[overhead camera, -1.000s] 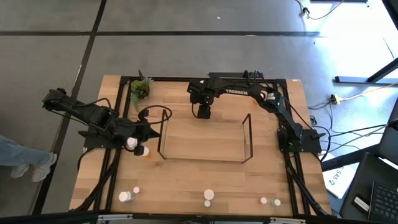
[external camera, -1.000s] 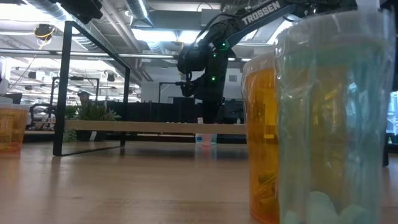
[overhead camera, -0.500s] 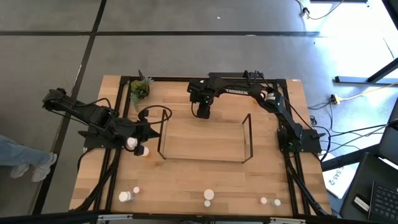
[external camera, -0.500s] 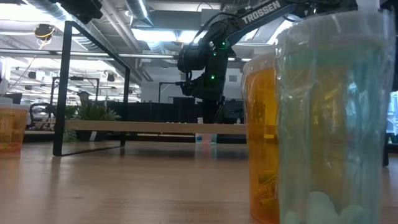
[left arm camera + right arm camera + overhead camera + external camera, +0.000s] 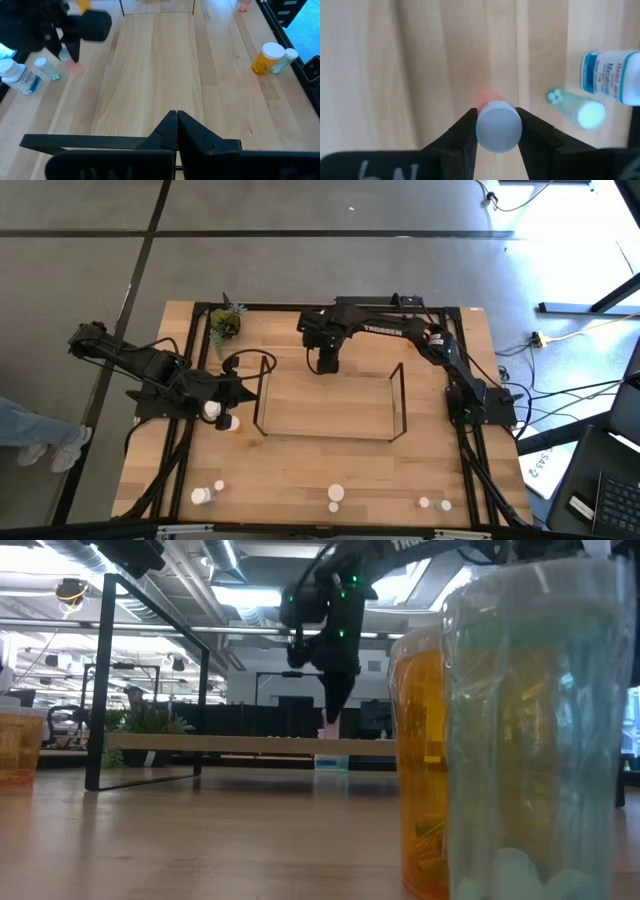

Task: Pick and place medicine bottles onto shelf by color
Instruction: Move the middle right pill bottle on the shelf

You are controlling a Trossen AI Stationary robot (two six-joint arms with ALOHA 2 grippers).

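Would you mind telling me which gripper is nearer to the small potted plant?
The left gripper is slightly nearer to the potted plant, waiting shut beside the shelf. The right gripper is by the shelf's back edge, clamped on a small pink bottle.

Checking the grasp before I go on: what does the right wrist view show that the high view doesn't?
Only the right wrist view shows the right gripper closed on a small pink bottle, white cap up, with a tiny teal bottle and a white blue-labelled bottle standing on the table nearby. Only the high view shows the whole shelf, the potted plant, the left gripper waiting beside the shelf, and the bottles at the near edge. Both show the wooden table.
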